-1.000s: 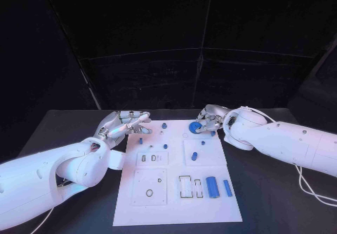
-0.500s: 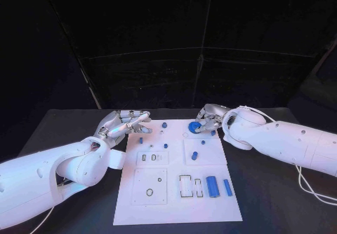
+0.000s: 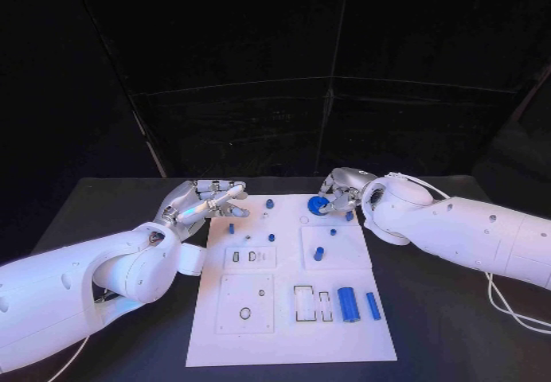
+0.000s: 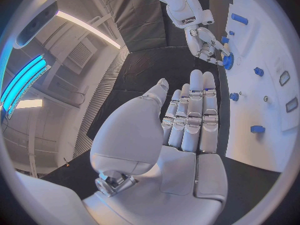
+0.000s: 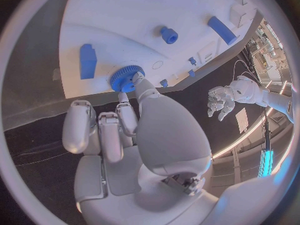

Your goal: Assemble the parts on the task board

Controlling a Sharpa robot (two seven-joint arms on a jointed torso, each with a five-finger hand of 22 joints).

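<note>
The white task board (image 3: 287, 334) lies in the middle of the black table. Near its far edge my right hand (image 3: 341, 189) pinches a blue toothed gear (image 3: 317, 205) just above the board. In the right wrist view the gear (image 5: 127, 78) sits between the thumb and a fingertip, close to the board (image 5: 125, 20). My left hand (image 3: 207, 202) hovers at the board's far left corner, fingers stretched out and holding nothing; the left wrist view shows its fingers (image 4: 194, 117) straight and side by side. A large blue cylinder (image 3: 345, 305) and a blue bar (image 3: 372, 305) lie at the board's near right.
Small blue pegs stand on the board's far half (image 3: 271, 237) (image 3: 230, 228) (image 3: 270, 204), and a taller peg (image 3: 318, 254) stands right of the middle. Open slots (image 3: 303, 305) and a ring hole (image 3: 244, 314) sit in the near half. Black table (image 3: 447, 350) surrounds the board.
My right hand has hardly shifted the gear. The left hand has hardly moved.
</note>
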